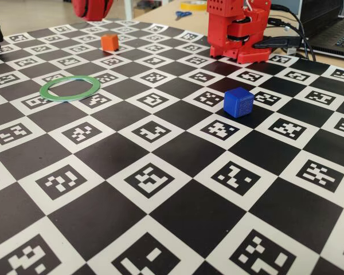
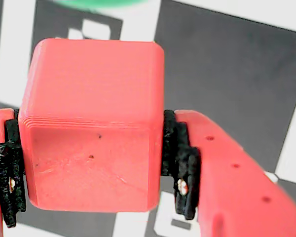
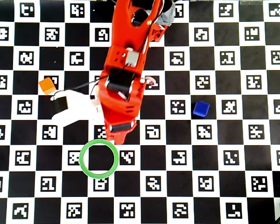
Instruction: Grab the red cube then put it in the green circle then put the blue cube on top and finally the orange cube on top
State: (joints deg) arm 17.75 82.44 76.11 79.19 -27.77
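Observation:
The wrist view is filled by the red cube (image 2: pixel 91 123), clamped between the black pads (image 2: pixel 180 163) of my gripper (image 2: pixel 93 168), which is shut on it above the board. A blurred green edge of the green circle (image 2: pixel 108 3) shows just beyond the cube. From overhead, the gripper (image 3: pixel 115 136) hangs just above the upper rim of the green circle (image 3: pixel 81 158), and the arm hides the red cube. The orange cube (image 3: pixel 47 86) lies to the left of the arm, the blue cube (image 3: pixel 201 108) to its right. The fixed view shows the circle (image 1: pixel 43 89), orange cube (image 1: pixel 109 42) and blue cube (image 1: pixel 238 102).
A black-and-white checkered marker board (image 1: pixel 160 189) covers the table. The red arm base (image 1: pixel 238 28) stands at the back right of the fixed view, with cables and a laptop (image 1: pixel 338 34) behind it. The white wrist camera housing (image 3: pixel 70 107) sticks out to the left of the arm.

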